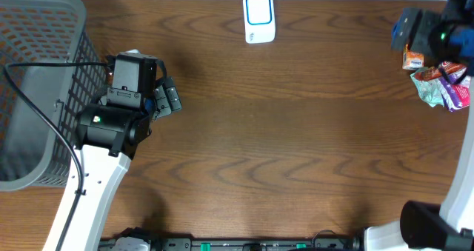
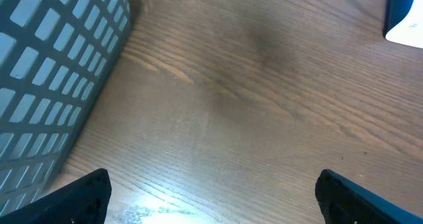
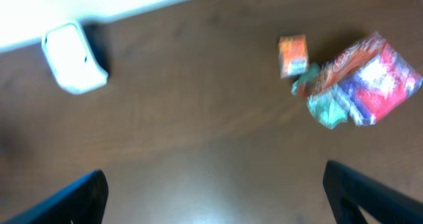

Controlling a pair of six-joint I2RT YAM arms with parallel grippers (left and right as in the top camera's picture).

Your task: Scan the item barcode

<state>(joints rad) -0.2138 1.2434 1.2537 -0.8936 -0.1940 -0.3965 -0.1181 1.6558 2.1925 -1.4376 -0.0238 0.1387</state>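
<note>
The items lie in a small heap at the table's right edge: an orange packet [image 1: 412,58] [image 3: 293,55], a crumpled green wrapper [image 1: 427,89] [image 3: 325,107] and a red and purple packet [image 1: 454,86] [image 3: 371,78]. The white and blue scanner [image 1: 259,18] [image 3: 73,57] stands at the back middle. My right gripper [image 1: 406,30] [image 3: 215,194] hovers just left of the heap, open, with only bare wood between its fingers. My left gripper [image 1: 167,95] [image 2: 211,197] is open beside the basket and holds nothing. The right wrist view is blurred.
A grey mesh basket [image 1: 44,81] [image 2: 53,72] fills the table's left end, close against my left arm. A black cable [image 1: 44,66] runs over the basket to that arm. A corner of the scanner [image 2: 404,16] shows in the left wrist view.
</note>
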